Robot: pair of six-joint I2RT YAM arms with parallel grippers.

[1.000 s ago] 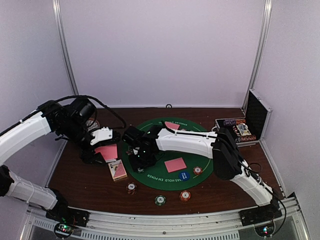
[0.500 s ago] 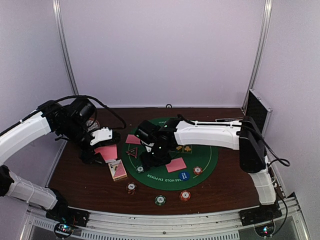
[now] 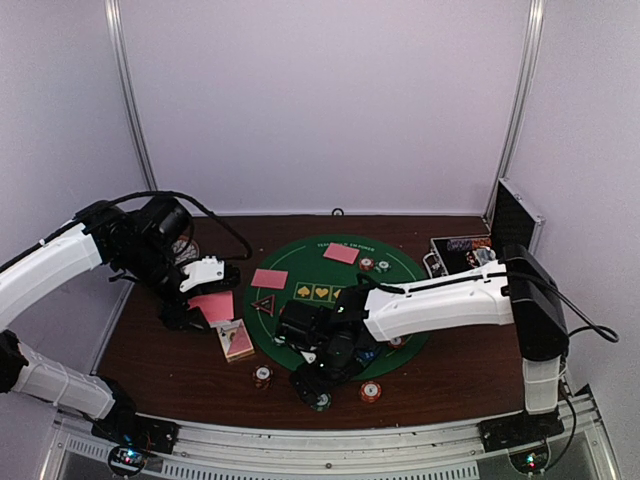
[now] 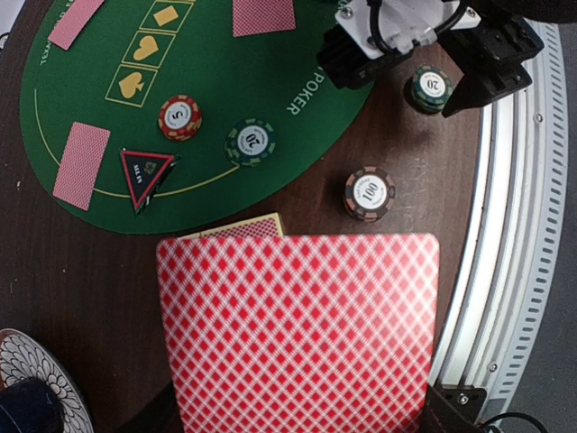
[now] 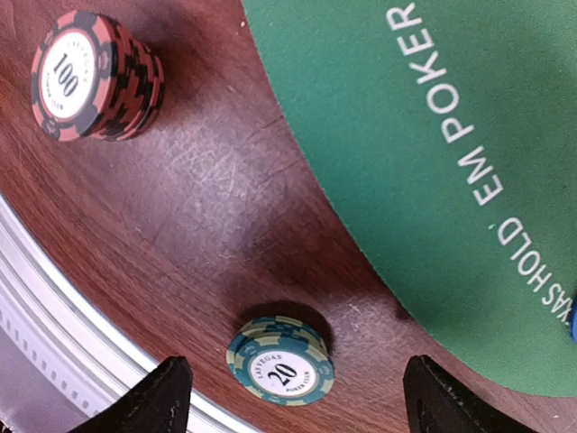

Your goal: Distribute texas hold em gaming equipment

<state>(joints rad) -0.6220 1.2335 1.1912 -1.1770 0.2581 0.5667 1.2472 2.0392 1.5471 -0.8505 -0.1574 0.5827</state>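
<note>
Three pink-backed cards [image 4: 81, 165] are lying dealt, left gripper [image 3: 192, 305] is holding the deck of cards, right gripper [image 5: 293, 397] is gaping over the 20 chip [image 5: 280, 359].

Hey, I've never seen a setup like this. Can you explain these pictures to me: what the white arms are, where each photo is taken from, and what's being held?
These are two white robot arms bolted at the near edge of a table. The wide picture comes from a fixed camera above and behind them. The two close-ups come from a camera on each wrist. On the table are a green poker mat, pink-backed cards, chips and an open case. The left end effector is holding a deck of cards. The right end effector is open, with its fingers on either side of a green chip and not touching it.
</note>
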